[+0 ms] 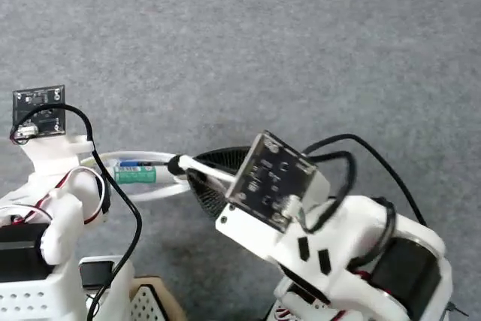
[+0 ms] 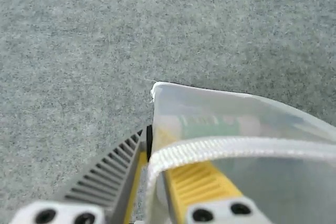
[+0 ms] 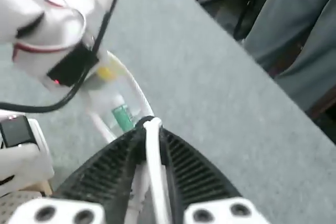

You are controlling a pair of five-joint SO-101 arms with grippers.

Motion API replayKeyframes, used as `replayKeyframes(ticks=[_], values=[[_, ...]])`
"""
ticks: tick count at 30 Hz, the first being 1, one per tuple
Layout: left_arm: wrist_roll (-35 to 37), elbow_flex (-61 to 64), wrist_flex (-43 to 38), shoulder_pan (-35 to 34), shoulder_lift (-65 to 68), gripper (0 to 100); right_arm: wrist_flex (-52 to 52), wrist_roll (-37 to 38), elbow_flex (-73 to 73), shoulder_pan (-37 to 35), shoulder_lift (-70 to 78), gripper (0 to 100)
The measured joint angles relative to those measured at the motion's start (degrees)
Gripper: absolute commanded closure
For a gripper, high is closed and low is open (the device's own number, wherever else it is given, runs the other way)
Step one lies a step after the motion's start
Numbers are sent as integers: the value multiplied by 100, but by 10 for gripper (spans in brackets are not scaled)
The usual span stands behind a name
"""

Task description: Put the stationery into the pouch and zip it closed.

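On the left, the left gripper (image 2: 153,137) is clamped tight on the near left corner of the pouch (image 1: 146,156). One ribbed grey finger (image 2: 113,163) sits outside the clear wall. The yellow-padded finger (image 2: 197,182) sits on the other side of it. The white woven band along the pouch mouth runs across that yellow pad.

The pouch lies on the grey felt table (image 1: 301,58), near the front edge and left of the middle. It is see-through plastic with a white rim, and the mouth gapes open in a long loop. The left arm holds its left end, and its right end reaches toward the other arm.

Inside the pouch lies a green and white stick (image 1: 135,174). It is flat on its side, lengthwise, toward the left half of the pouch. In the left wrist view it shows through the clear wall just past the gripped corner.

Further right is the pouch's white strap. It sits at the right end of the pouch rim. The strap slants slightly, with its left end a little farther from the arms than the held part.

On the right, the right gripper (image 3: 149,126) is closed narrowly on the strap. Its two black ribbed fingers (image 3: 184,156) press the white strap from either side, and the strap runs between them.
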Motion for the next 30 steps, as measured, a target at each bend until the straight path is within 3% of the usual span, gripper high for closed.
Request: replayKeyframes(ticks=[8,15,19,30], values=[[-53,0,-26,0,0,947,0,0,-404,0,-35,987],[-35,0,-44,0,-26,688,0,536,-826,0,158,987],[-53,0,-44,0,-211,609,0,598,-905,0,343,987],[-53,-70,-202,44,-686,598,0,607,-2013,0,1108,987]])
